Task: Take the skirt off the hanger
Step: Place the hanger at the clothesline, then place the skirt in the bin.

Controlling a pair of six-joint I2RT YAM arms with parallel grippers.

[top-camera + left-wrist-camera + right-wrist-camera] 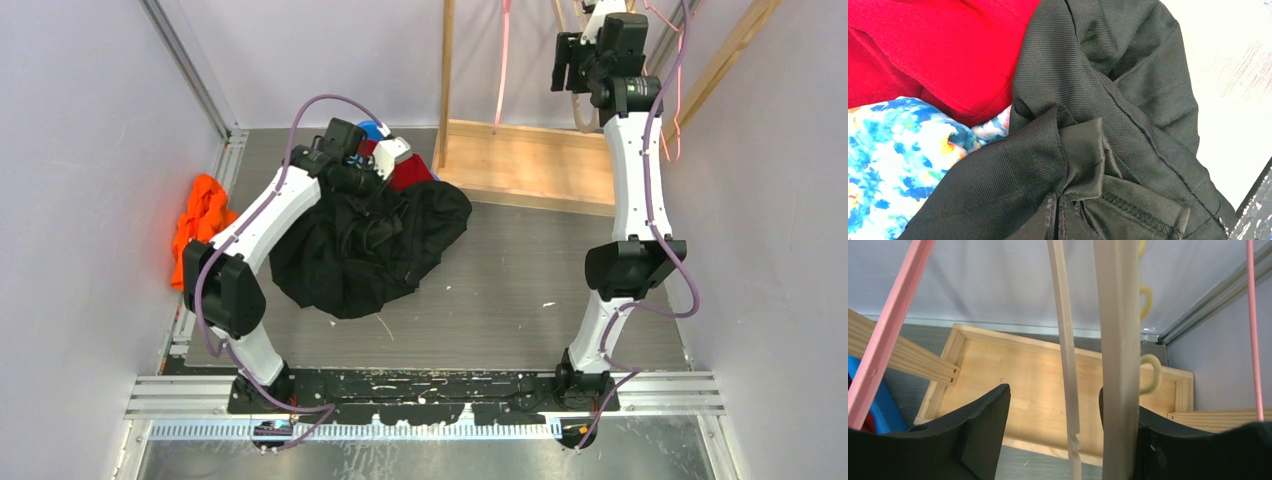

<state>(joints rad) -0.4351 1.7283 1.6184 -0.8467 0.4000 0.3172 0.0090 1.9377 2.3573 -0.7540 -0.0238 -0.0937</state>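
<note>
The black skirt (365, 250) is lying heaped on the left of the table (520, 290), its fabric pinched in the closed left gripper (1059, 217), while the right gripper (1053, 405) is hanging open and empty around the pale hanger (1065, 340) at the far right, where a careless withdrawal risks snagging it.

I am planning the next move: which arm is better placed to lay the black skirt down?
Left. The left fingers are shut on the black skirt; the right fingers stand open up at the cream hanger.

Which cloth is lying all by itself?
The orange cloth, bunched against the left wall. The black skirt, red cloth and blue flowery cloth lie heaped together.
</note>
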